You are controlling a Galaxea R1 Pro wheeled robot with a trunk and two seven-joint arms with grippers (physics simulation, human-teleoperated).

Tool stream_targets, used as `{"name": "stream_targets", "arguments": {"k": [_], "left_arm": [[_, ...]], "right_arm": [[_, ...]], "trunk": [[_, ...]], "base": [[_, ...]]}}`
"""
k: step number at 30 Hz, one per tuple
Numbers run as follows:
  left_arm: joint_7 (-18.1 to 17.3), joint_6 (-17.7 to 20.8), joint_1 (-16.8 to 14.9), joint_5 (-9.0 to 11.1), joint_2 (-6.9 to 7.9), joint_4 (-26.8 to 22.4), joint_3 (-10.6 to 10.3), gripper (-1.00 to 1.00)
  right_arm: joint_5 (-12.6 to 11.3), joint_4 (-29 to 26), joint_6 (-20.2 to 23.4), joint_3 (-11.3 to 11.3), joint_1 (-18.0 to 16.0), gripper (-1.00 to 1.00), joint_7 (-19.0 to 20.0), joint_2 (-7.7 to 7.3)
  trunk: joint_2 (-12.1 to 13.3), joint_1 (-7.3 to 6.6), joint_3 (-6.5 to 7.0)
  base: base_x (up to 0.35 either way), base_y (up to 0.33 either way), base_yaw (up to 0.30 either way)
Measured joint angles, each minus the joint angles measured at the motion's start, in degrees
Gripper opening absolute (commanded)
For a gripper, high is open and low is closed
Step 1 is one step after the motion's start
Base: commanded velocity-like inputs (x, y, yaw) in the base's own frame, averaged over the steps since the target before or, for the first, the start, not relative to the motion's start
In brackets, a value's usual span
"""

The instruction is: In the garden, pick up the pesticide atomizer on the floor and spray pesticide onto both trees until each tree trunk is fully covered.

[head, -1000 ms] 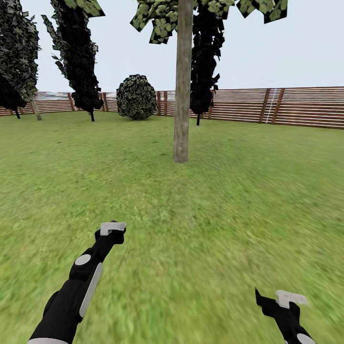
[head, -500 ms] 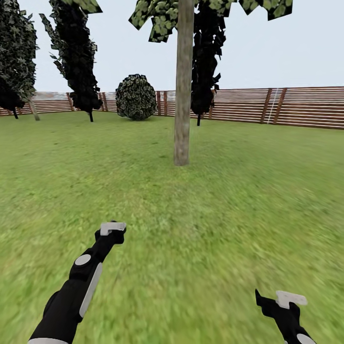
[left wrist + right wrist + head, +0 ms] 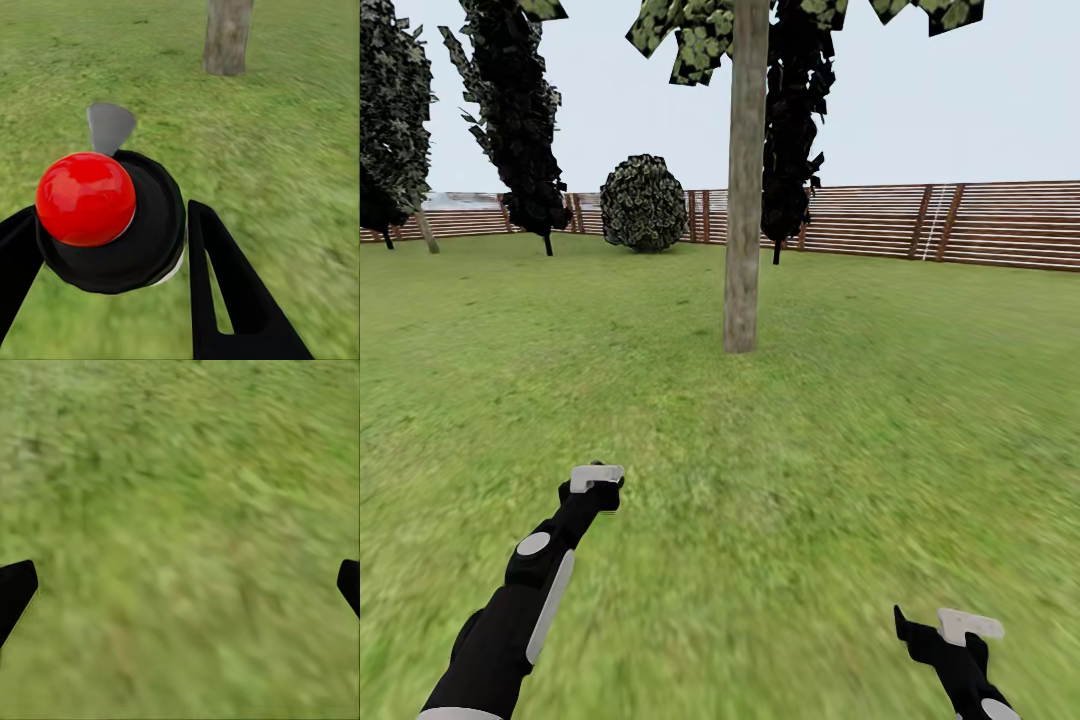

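My left gripper (image 3: 594,482) is shut on the pesticide atomizer (image 3: 112,225), a black bottle seen from above with a red round cap and a light grey trigger head (image 3: 109,126). In the head view the gripper's own pale piece (image 3: 597,474) shows at the tip of the left arm. A tree with a thick beige-grey trunk (image 3: 744,200) stands straight ahead on the grass, several metres off; its base (image 3: 227,34) shows in the left wrist view. My right gripper (image 3: 948,632) hangs low at the right, open over bare grass (image 3: 180,547), its dark fingertips (image 3: 15,592) far apart.
A brown slat fence (image 3: 980,222) runs along the lawn's far side. A round bush (image 3: 645,202) and dark thin-trunked trees (image 3: 520,120) stand by it. Another pale leaning trunk (image 3: 427,231) shows far left. Open lawn (image 3: 780,440) lies between me and the tree.
The whole head view has shifted slightly: the trunk's base sits lower and looks a little nearer, so the camera has moved forward. Both arms keep the same pose.
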Motion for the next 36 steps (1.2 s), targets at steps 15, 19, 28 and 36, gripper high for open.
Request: {"name": "stream_targets", "arguments": {"k": [15, 19, 28, 36], "left_arm": [[0.0, 0.0, 0.0, 0.0, 0.0, 0.0, -0.04, -1.0], [0.0, 0.0, 0.0, 0.0, 0.0, 0.0, 0.01, -1.0], [0.0, 0.0, 0.0, 0.0, 0.0, 0.02, 0.02, -1.0], [0.0, 0.0, 0.0, 0.0, 0.0, 0.0, 0.03, -1.0]], "right_arm": [[0.0, -0.02, 0.01, -0.01, 0.0, 1.0, 0.0, -0.01], [-0.07, -0.13, 0.0, -0.02, 0.0, 1.0, 0.0, 0.0], [0.0, 0.0, -0.06, 0.01, 0.0, 1.0, -0.03, 0.05], [0.01, 0.0, -0.07, 0.01, 0.0, 1.0, -0.01, 0.02]], "trunk": [[0.0, 0.0, 0.0], [0.0, 0.0, 0.0], [0.0, 0.0, 0.0], [0.0, 0.0, 0.0]], "base": [[0.337, 0.0, 0.0], [0.337, 0.0, 0.0], [0.337, 0.0, 0.0], [0.337, 0.0, 0.0]]}}
